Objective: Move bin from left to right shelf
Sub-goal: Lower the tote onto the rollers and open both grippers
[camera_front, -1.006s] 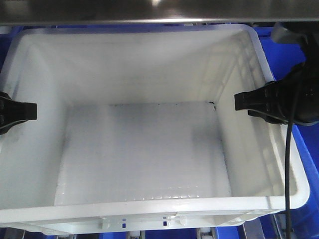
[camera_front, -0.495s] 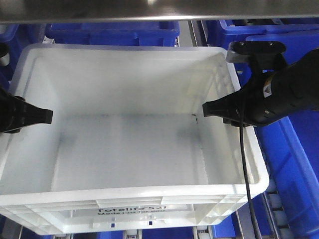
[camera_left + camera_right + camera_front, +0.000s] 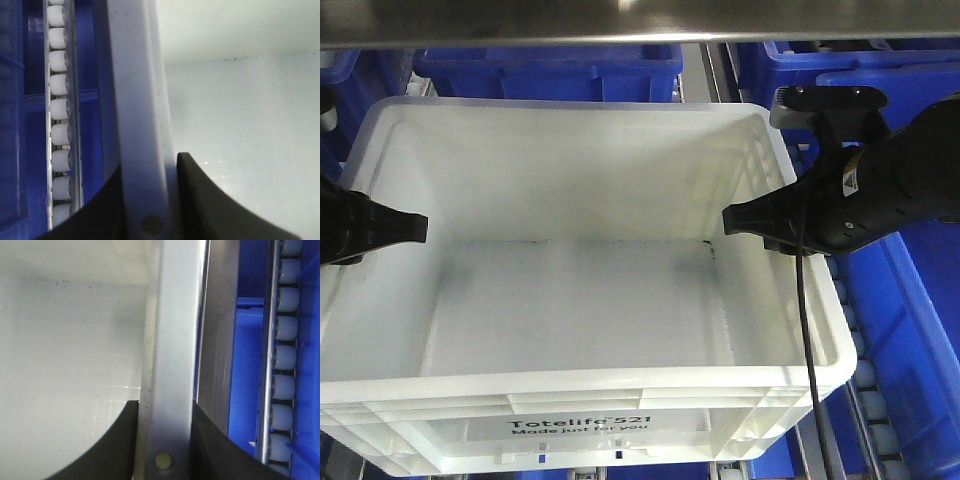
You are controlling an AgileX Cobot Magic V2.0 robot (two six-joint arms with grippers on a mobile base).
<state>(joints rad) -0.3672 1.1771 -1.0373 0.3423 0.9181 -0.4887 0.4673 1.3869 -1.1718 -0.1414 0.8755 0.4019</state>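
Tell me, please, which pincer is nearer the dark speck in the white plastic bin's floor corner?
Right. The right pincer clamps the rectangular bin's wall beside the speck; the left pincer clamps the opposite wall, across the floor.

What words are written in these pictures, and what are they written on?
"Totelife 521" on the front wall of the white bin.
"Made just for you" right below it on the same wall.
A small yellow sticker on the right arm is too small to read.
The two wrist views show no writing.
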